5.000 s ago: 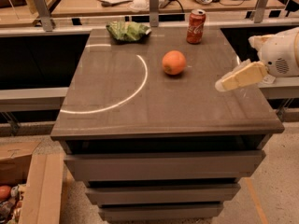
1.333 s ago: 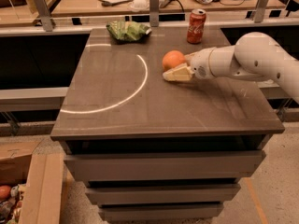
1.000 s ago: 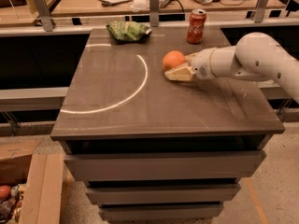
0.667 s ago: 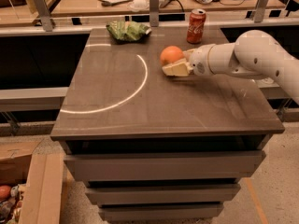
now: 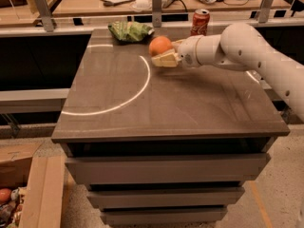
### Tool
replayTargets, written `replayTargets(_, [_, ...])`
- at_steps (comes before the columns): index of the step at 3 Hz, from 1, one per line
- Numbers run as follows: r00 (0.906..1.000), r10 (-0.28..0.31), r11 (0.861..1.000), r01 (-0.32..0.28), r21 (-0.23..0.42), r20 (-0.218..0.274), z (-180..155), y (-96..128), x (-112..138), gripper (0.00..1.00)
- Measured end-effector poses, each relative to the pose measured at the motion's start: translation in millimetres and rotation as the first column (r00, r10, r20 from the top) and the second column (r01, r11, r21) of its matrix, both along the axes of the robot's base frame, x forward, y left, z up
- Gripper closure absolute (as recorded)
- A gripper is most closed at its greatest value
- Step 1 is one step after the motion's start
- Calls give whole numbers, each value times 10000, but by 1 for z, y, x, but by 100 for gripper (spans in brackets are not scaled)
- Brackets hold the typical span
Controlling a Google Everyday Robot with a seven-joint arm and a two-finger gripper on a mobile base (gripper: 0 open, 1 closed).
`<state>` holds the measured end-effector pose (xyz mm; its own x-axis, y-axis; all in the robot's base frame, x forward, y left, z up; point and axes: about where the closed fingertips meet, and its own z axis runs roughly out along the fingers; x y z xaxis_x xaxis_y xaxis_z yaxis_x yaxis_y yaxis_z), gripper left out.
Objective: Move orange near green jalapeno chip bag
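Gripper (image 5: 165, 52) of the white robot arm (image 5: 247, 49) stands over the far part of a dark brown table (image 5: 190, 108). Its two cream-coloured fingers (image 5: 164, 60) are clamped on a round orange fruit with smooth skin (image 5: 159, 44). One finger lies along the near side of the orange, and the other (only a small part of it shows) is at the far side. The orange sits at the tip of the gripper, on the side away from the arm. I cannot tell if it rests on the table top or hangs a little above it.

Just beyond the gripper, toward the far edge of the table and further from the arm, lies a crumpled, flat green chip bag of foil with lighter patches (image 5: 129, 31). The orange is just beside this green chip bag, at the corner of the bag closest to the gripper.

Behind the gripper, above the arm's wrist in the picture, a red cola can (image 5: 200, 22) stands upright at the far edge, apart from the orange.

A thin white curved line (image 5: 138, 87) is drawn on the table top, and it passes close under the gripper. Below the gripper's table are grey drawer fronts (image 5: 166, 167).
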<state>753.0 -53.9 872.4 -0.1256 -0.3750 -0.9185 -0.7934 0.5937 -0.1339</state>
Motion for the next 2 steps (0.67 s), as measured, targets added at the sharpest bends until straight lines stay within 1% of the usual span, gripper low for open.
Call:
replayTargets(1, [9998, -95, 10000, 95, -30, 171, -6, 19, 26, 100])
replayTargets(2, [9988, -229, 9997, 224, 100, 435, -3, 38, 51, 100])
